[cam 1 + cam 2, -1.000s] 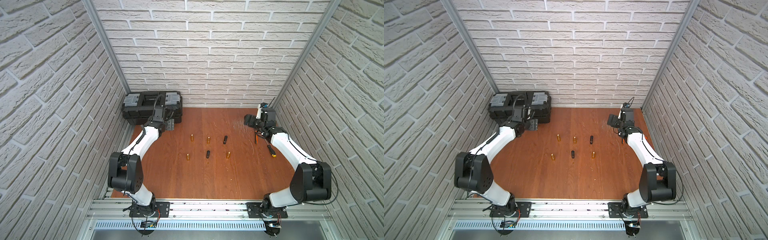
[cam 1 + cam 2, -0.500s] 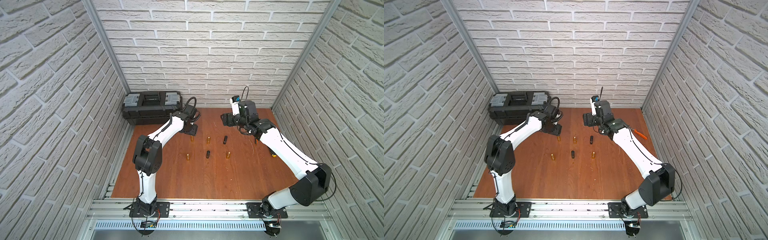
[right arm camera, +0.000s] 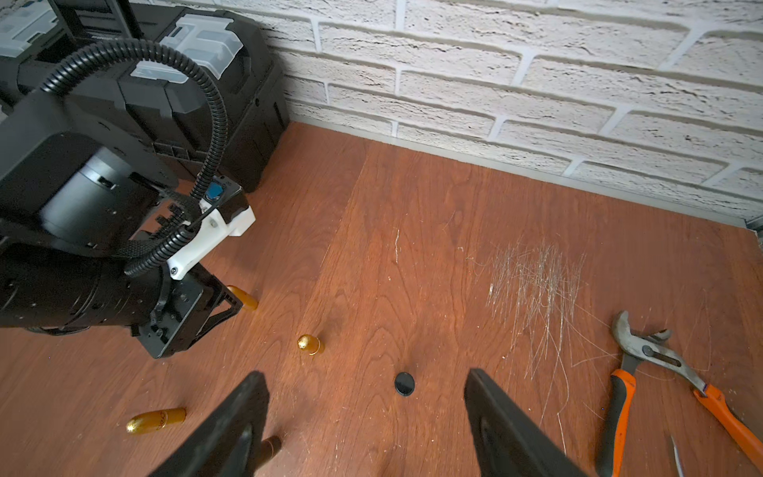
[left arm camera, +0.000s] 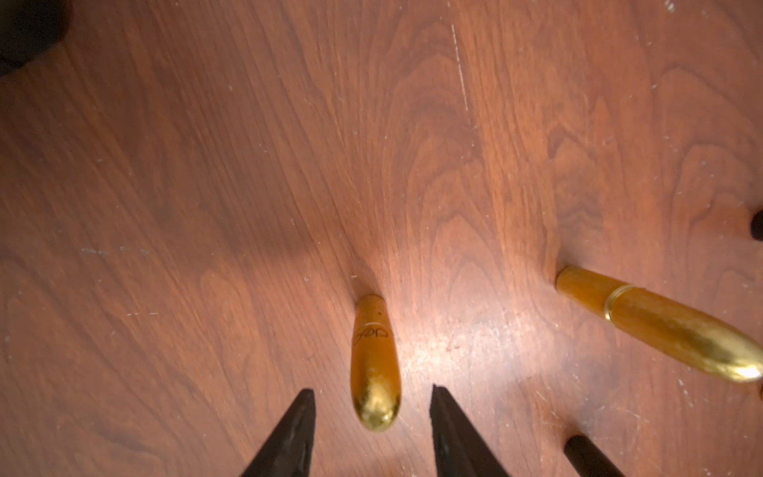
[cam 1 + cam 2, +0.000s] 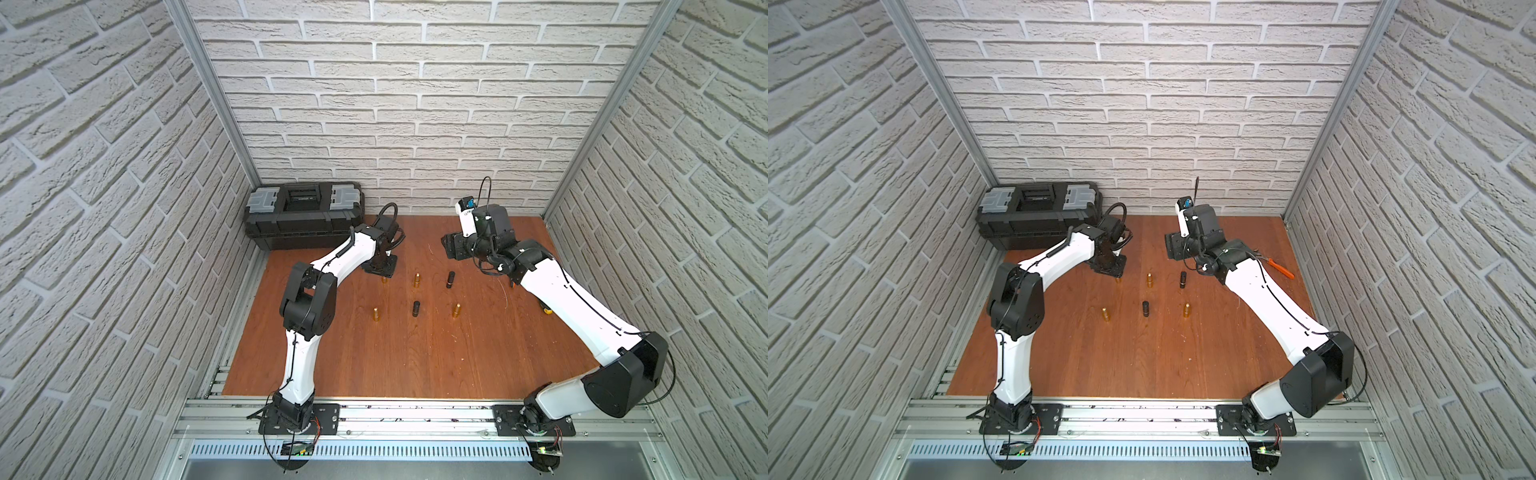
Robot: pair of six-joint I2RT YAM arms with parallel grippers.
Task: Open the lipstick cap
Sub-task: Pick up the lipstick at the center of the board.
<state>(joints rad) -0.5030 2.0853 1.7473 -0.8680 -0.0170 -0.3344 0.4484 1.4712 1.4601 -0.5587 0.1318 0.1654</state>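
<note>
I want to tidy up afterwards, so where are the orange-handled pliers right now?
In a top view the orange-handled pliers lie on the wooden table on the robot's right, just outside the right arm, toward the right wall.

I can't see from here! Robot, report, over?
Left end effector open around gold lipstick, not touching. Cap on. Right end effector open, empty. Nothing blocking.

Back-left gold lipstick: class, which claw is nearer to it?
Left. The left claw sits directly above the gold lipstick; the right claw is farther off, above a black lipstick.
</note>
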